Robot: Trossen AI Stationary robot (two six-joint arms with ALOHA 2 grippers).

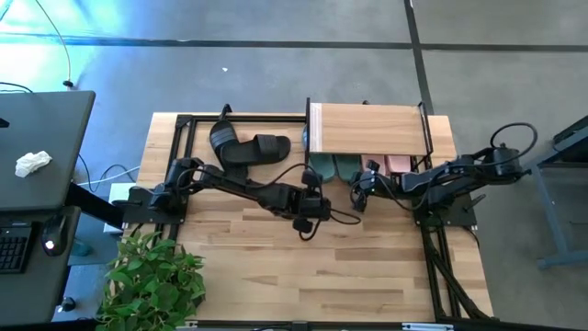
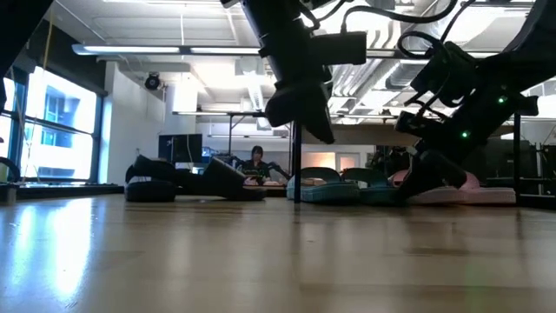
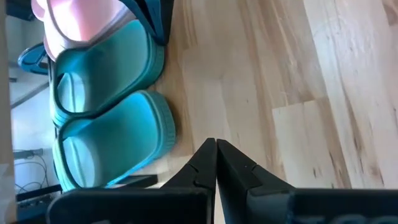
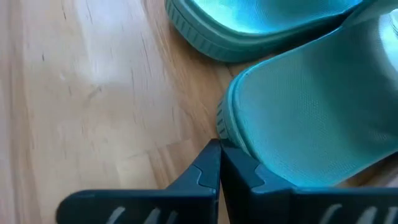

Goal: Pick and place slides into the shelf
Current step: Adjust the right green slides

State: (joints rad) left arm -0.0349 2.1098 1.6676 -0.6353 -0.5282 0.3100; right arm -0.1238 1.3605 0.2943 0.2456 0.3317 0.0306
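Two teal slides (image 1: pixel 334 168) and two pink slides (image 1: pixel 397 164) lie side by side under the shelf (image 1: pixel 367 129), heels toward the near edge. The black slides (image 1: pixel 246 147) lie on the table left of the shelf, one tipped up against the other. My left gripper (image 3: pixel 216 144) is shut and hangs above the table (image 2: pixel 304 117), just in front of the teal slides' heels (image 3: pixel 155 124) and apart from them. My right gripper (image 4: pixel 219 146) is shut and low at the table (image 2: pixel 421 183), at the heel of the right-hand teal slide (image 4: pixel 311 106). My right gripper touches the right-hand teal slide with its shut fingertips at the sole's ribbed rim (image 4: pixel 224 121), at the heel end. The fingers come slanting down from the table's right. The slide lies flat on the table, its toe end under the shelf.
The shelf's thin black legs (image 2: pixel 296 165) stand beside the teal and pink slides. A black frame (image 1: pixel 184 147) runs along the table's left and far edges. A potted plant (image 1: pixel 152 280) stands at the near left corner. Bare wood (image 1: pixel 367 267) stretches across the near half.
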